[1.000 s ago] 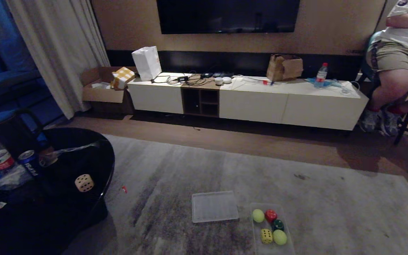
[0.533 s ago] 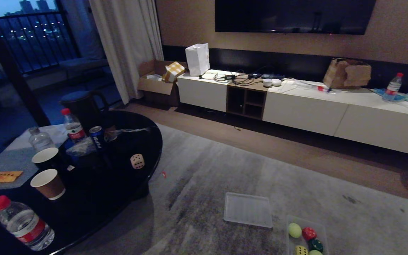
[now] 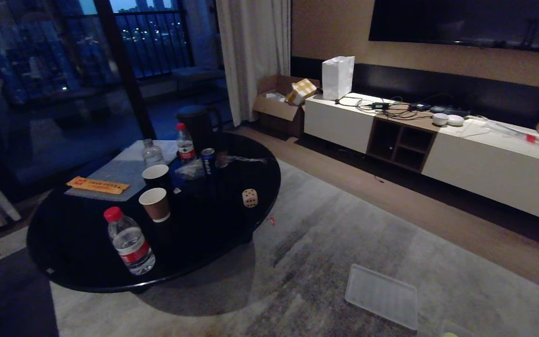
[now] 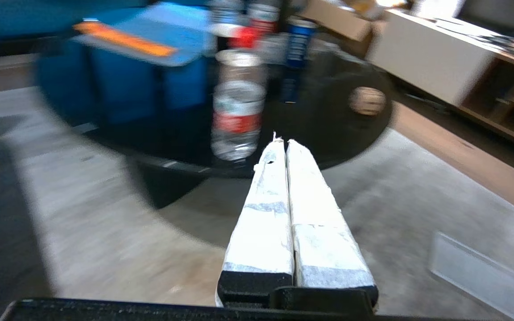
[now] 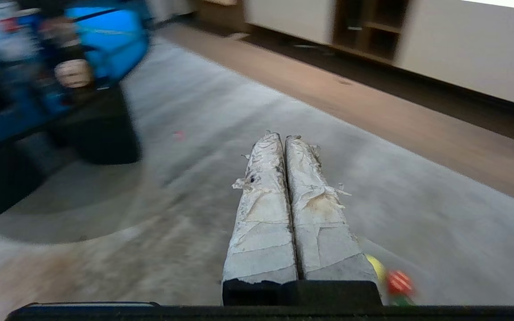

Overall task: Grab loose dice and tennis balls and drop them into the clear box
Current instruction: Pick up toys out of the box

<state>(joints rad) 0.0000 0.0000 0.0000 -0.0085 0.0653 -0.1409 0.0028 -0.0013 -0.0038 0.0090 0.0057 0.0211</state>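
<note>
- On the round glossy black worktop [image 3: 82, 262], near its edge on the side toward the long white TV cabinet [image 3: 475, 164], sits the one loose beige die with dark dots [image 3: 250, 198]; it also shows, blurred, in both wrist views.
- Against the frames of a second ago the whole scene has slid rightward in the head view, so the camera has swung left with the robot; the things themselves have not moved. The black worktop, then cut off at the left edge, now fills the middle-left of the view.
- To the right of the flat translucent lid [image 3: 382, 296] lying on the grey rug [image 3: 325, 243], the clear shallow plastic box [image 3: 456, 327] has slipped almost out of frame; only a corner and a yellow-green tennis ball [image 3: 448, 334] inside it show at the bottom edge. In the right wrist view a yellow-green and a red shape peek out just behind the fingers.
- Both arms hang idle: the left end effector [image 4: 282, 141] is clenched on nothing, taped fingers pressed together, facing the black worktop; the right end effector [image 5: 279, 136] is likewise clenched and empty, over the rug.
- My reading: the robot is turning to face the die, the remaining loose piece I can see. Bottles, paper cups and a can are spread over the black worktop, but the die stands apart from them.
</note>
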